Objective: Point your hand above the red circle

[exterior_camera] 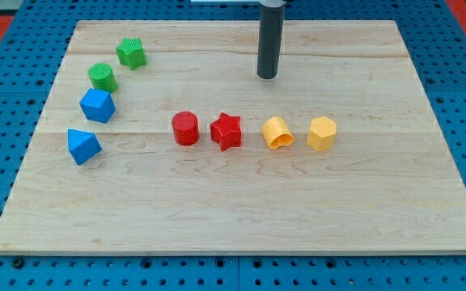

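Currently my tip upright, up-right of red circle, apart; no jaws visible.

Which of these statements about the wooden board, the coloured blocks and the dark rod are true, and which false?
1. My tip touches the red circle block. False: it stands apart, toward the view's top and right of it.
2. The red star block lies just right of the red circle. True.
3. Both blue blocks lie at the view's right. False: the upper blue block and lower blue block lie at the left.
4. Two yellow blocks lie right of the red star. True.
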